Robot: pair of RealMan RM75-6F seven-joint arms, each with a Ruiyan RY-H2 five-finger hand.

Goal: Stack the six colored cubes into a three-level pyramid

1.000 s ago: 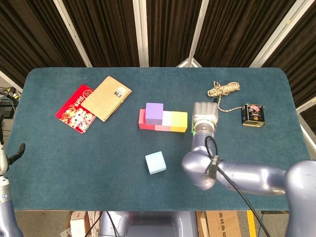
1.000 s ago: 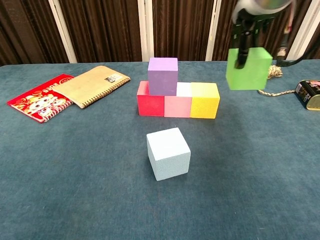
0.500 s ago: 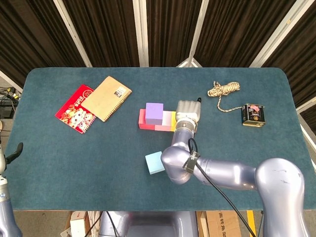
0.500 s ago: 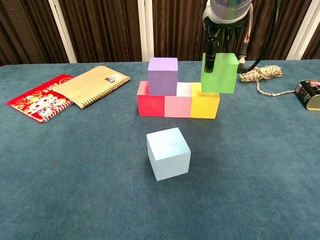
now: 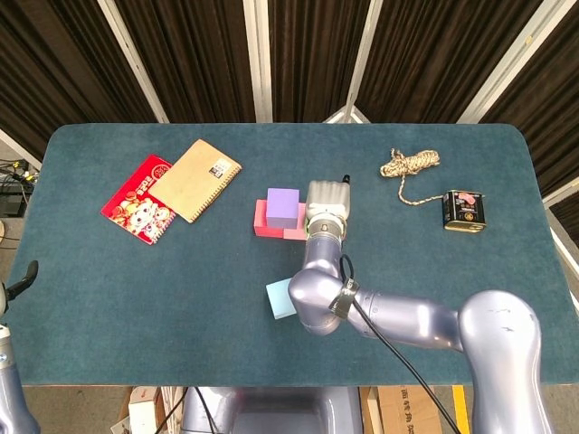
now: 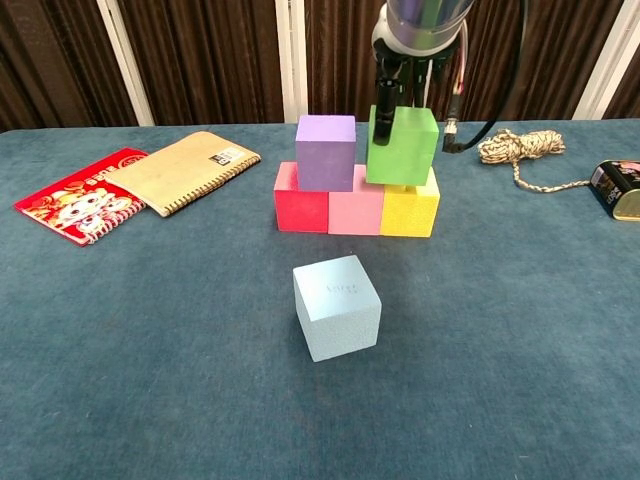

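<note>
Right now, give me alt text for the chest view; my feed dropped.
The right hand holds a green cube just above the pink cube and yellow cube, beside the purple cube. A light blue cube waits in front.

right hand [image 5: 327,204]: covers green cube, yellow cube from head view | chest view: right hand cut by top edge, grip on green cube [image 6: 402,145] partly seen | tin [image 6: 618,190]: cut by right edge

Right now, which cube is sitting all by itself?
The light blue cube. It sits alone on the table in front of the stack, touching no other cube; the right hand holds the green cube.
</note>
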